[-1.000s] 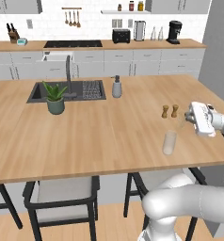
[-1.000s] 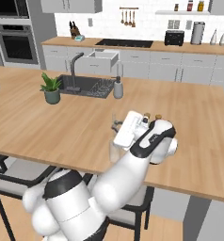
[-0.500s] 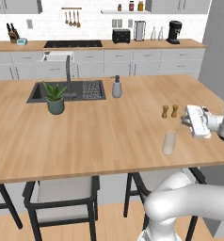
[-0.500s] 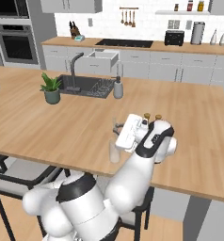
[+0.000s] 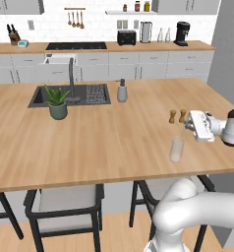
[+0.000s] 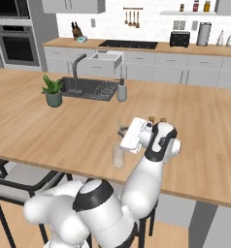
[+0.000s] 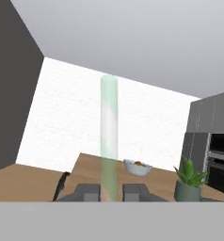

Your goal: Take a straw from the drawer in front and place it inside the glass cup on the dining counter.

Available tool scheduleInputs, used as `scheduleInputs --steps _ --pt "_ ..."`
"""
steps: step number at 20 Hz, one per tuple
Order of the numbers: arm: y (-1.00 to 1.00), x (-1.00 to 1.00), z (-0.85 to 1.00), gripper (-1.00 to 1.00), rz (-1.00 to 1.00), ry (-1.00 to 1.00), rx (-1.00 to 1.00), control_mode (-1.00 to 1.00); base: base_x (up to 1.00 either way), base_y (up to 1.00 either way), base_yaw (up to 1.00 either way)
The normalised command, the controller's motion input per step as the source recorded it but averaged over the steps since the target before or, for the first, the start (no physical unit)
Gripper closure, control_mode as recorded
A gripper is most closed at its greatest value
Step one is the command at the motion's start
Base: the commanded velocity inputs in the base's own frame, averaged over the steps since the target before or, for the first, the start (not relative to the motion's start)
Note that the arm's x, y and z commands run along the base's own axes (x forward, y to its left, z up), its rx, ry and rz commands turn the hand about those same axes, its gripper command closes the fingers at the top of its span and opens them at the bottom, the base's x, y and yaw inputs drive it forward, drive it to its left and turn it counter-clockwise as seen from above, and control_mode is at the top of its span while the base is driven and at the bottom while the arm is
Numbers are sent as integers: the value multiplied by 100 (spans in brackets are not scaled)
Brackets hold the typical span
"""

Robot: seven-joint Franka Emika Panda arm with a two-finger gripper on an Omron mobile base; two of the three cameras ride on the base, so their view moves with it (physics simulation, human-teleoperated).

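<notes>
- Hand view: the gripper (image 7: 112,192) has its two fingers clamped on the straw (image 7: 109,136), which stands up between them.
- The glass cup (image 5: 177,149) sits just below the hand, near the dining counter (image 5: 104,138) front edge.
- Risk: a tilted straw could catch the rim and tip the light cup.
- Two brown shakers (image 5: 177,116) stand behind; open slab lies to the left.

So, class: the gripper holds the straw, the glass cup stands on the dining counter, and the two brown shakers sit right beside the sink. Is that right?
Not quite. The shakers stand far from the sink, beside the gripper and behind the glass cup, as the left base view shows. The rest holds: the straw rises between the fingers in the hand view, and the cup stands on the dining counter.
</notes>
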Motion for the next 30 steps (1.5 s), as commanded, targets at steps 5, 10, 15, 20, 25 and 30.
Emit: scheduleInputs --steps 5,10,15,20,25,30 --pt "0 19 -22 100 0 3 0 -100 0 0 0" --pt "1 6 -13 100 0 1 0 -100 0 0 0" --pt "23 -19 -14 100 0 0 0 -100 0 0 0" --pt "32 -32 -14 100 0 0 -1 -100 0 0 0" --pt "1 -21 -1 100 0 -3 0 -100 0 0 0" --pt "-16 -2 7 100 0 -3 0 -100 0 0 0"
